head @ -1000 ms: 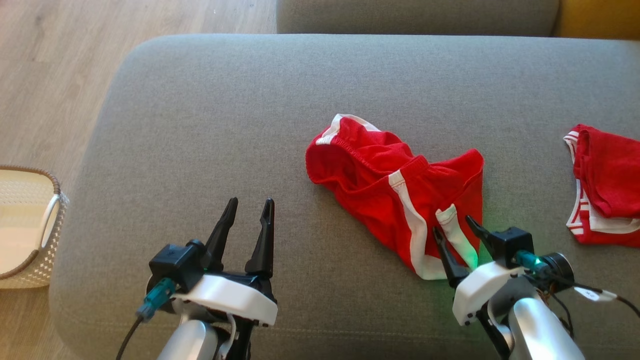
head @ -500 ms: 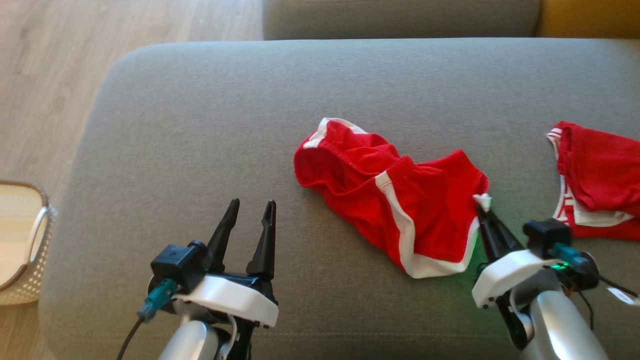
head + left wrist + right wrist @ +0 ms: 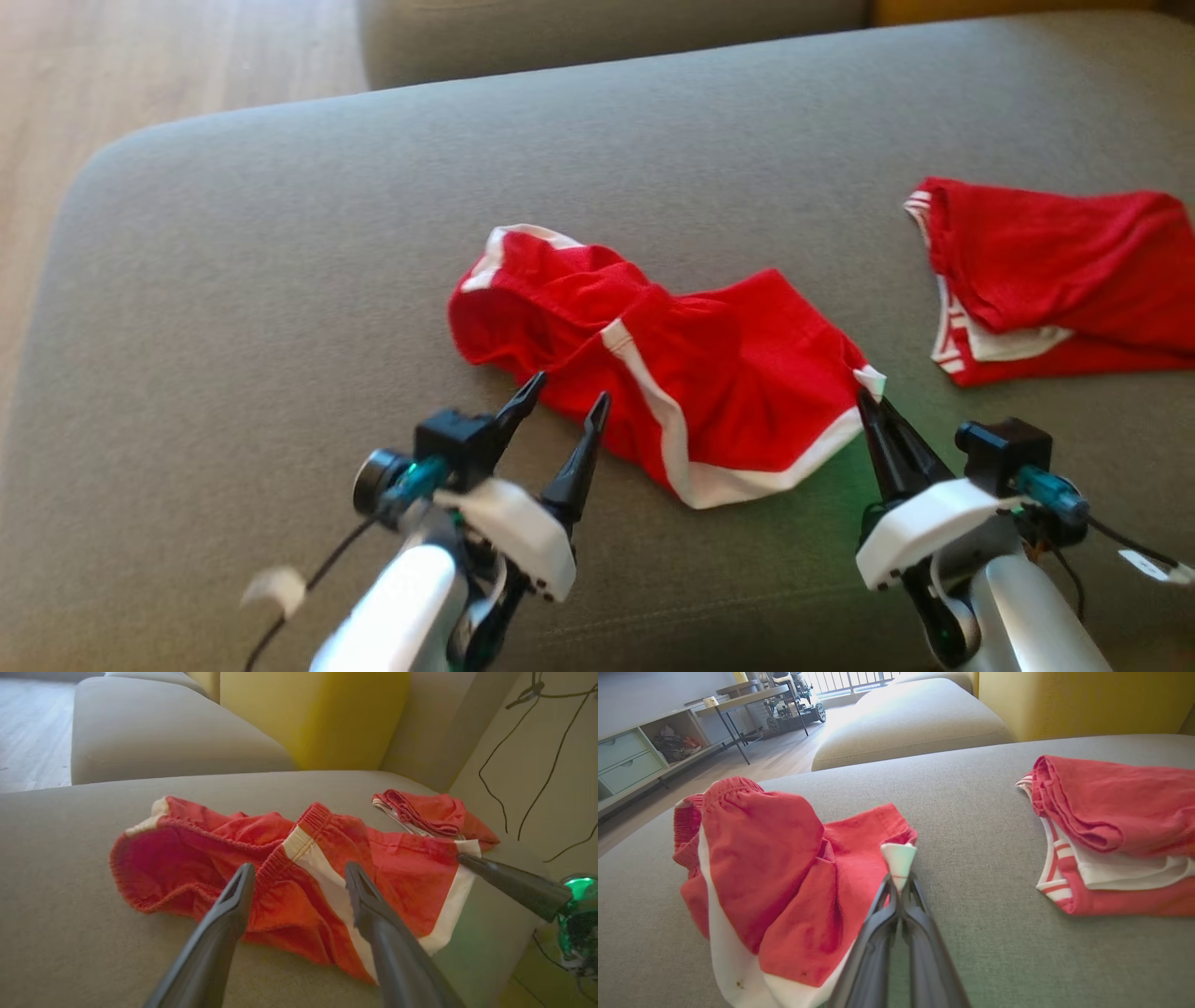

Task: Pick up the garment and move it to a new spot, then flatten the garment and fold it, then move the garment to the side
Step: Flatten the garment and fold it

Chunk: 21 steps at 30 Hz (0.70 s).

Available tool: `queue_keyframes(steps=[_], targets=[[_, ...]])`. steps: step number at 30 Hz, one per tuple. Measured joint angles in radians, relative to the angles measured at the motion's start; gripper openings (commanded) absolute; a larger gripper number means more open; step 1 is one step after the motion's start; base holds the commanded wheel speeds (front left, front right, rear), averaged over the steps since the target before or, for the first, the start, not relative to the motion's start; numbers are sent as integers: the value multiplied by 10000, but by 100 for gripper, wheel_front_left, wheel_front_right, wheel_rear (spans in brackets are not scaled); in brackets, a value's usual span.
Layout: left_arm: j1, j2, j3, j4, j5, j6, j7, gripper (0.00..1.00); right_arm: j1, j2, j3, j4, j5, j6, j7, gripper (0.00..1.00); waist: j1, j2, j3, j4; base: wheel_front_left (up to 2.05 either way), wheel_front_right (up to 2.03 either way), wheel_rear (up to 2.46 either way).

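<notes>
The garment, red shorts with white trim, lies crumpled on the grey sofa cushion. My right gripper is shut on the garment's white hem corner at its right end; in the right wrist view the pinched white tip sticks up between the closed fingers. My left gripper is open, its fingertips just short of the garment's near left edge. In the left wrist view the garment spreads right behind the open fingers, and the right gripper's fingers hold its far corner.
A second red and white garment, folded, lies on the cushion at the right. Another grey cushion and a yellow one stand behind. Wooden floor runs past the cushion's left edge. Shelves and a table stand far off.
My right gripper closed on the white hem corner and drew it right, spreading the garment. My left arm moved right toward the garment's near edge. The camera turned right, so the basket left the picture.
</notes>
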Motion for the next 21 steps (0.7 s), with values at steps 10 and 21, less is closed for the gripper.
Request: queue_keyframes(steps=[10, 21], targets=[[-1972, 174, -545, 1848, 573, -407, 991, 100, -303, -2, 407, -163, 253, 0, 81, 0, 0, 0, 307, -758, 0, 0, 0], [-2336, 255, -828, 2493, 570, -604, 1340, 100, -315, -2, 422, 44, 347, 0, 42, 0, 0, 0, 418, -822, 0, 0, 0]])
